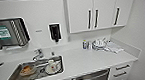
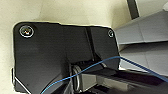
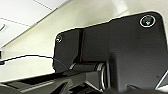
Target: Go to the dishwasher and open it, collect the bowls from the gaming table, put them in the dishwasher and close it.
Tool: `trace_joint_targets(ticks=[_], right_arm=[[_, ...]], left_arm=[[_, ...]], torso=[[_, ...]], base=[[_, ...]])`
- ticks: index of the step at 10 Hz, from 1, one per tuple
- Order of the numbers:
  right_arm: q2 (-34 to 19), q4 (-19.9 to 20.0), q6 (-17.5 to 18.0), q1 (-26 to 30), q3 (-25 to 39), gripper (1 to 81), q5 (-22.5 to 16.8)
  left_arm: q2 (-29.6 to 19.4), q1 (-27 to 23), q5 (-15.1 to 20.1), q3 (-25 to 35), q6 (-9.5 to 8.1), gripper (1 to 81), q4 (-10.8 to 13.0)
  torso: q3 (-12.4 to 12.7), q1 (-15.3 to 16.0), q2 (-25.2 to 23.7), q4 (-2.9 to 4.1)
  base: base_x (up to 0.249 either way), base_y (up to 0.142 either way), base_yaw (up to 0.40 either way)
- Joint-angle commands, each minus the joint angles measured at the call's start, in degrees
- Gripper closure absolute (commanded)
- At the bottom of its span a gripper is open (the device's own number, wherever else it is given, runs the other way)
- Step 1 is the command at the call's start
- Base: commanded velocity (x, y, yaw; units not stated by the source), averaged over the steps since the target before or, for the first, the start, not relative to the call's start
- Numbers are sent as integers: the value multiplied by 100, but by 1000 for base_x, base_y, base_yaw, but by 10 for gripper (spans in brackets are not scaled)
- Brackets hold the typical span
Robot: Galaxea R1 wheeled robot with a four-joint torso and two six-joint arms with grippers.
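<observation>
The dishwasher (image 1: 91, 78) sits under the white counter, right of the sink, with a brushed steel front and a horizontal bar handle; its door is shut. The bowls and the gaming table are out of view. In each wrist view my arm's dark plate covers most of the picture, against a pale floor.
A steel sink (image 1: 33, 71) in the counter (image 1: 90, 60) holds white cups and an orange-brown dish. A tap (image 1: 38, 54) stands behind it. White dishes and a cloth (image 1: 114, 48) lie at the counter's back right. Drawers (image 1: 121, 73) are right of the dishwasher; wall cupboards (image 1: 98, 10) hang above.
</observation>
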Motion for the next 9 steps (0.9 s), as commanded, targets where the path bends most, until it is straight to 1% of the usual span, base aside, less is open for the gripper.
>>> trace_joint_targets(ticks=[1,2,5,7,8,9], right_arm=[[-68,13,-16,262,58,10,-276],[-68,14,-16,262,58,10,-276],[-59,23,-7,262,93,10,-276],[-137,14,-7,262,241,10,-276],[-269,31,10,262,452,10,-267],[-444,40,37,262,689,10,-259]], left_arm=[[-56,-279,301,71,28,10,-15],[-65,-271,292,71,20,10,-24],[-83,-279,301,98,20,10,-6],[-284,-279,266,360,20,10,-6],[-547,-271,-84,632,11,10,-15],[-792,-271,-340,878,11,10,-15]], torso=[[0,1,0,0],[0,1,0,0],[0,6,2,0],[0,3,2,0],[0,1,2,0],[0,1,2,0]], base=[[101,0,0],[82,0,0],[0,0,0],[0,0,0],[0,0,0],[0,0,0]])
